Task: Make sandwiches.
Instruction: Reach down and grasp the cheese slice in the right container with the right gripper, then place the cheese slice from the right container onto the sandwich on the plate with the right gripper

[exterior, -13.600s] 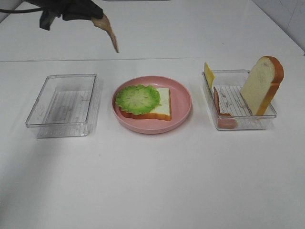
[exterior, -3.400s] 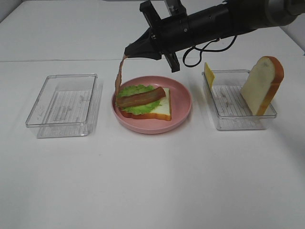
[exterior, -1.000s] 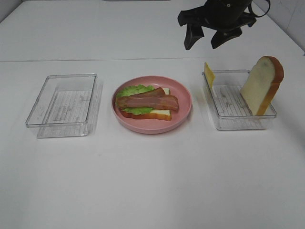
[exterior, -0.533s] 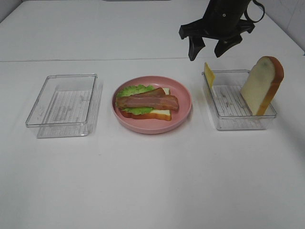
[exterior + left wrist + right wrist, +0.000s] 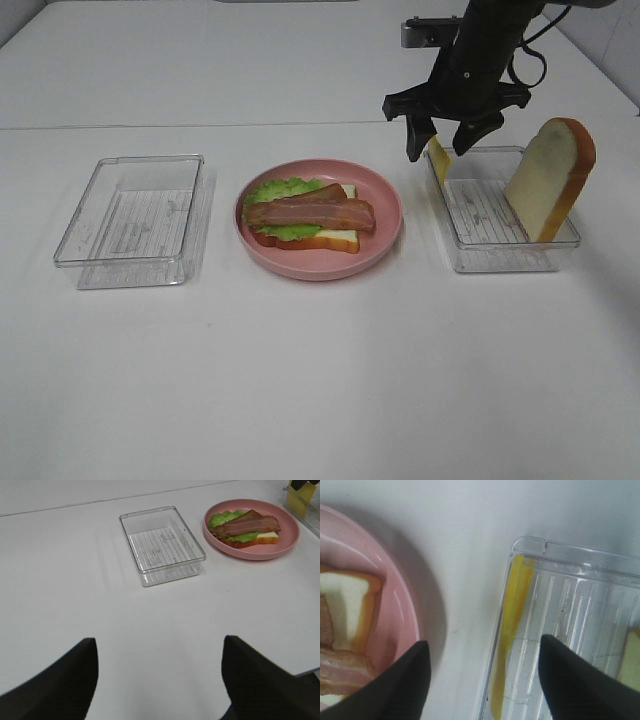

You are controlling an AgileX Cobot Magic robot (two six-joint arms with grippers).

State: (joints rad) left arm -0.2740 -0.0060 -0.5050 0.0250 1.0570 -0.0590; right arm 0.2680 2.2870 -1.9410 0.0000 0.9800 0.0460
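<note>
A: Where is the sandwich (image 5: 308,216) found?
B: It is laid on the pink plate (image 5: 386,205) in the middle of the table (image 5: 320,380). A base of bread is covered with lettuce, and two bacon strips are laid across the top.
A: How is the right gripper (image 5: 437,148) set?
B: It is pointed down over the right tray (image 5: 500,262), at the end nearest the plate. Its jaws are spread wide and nothing is gripped. The cheese slice (image 5: 437,160) is stood on edge against that tray's wall and is seen between the two fingers in the wrist view. Whether it is touched cannot be told.
A: What else is kept in that tray?
B: A loose bread slice (image 5: 548,180) is leaned upright at the end away from the plate.
A: And the left gripper (image 5: 160,680)?
B: It is held above bare table, with its fingers parted widely and nothing grasped. The left tray (image 5: 162,545) is seen beyond it, beside the plate.
</note>
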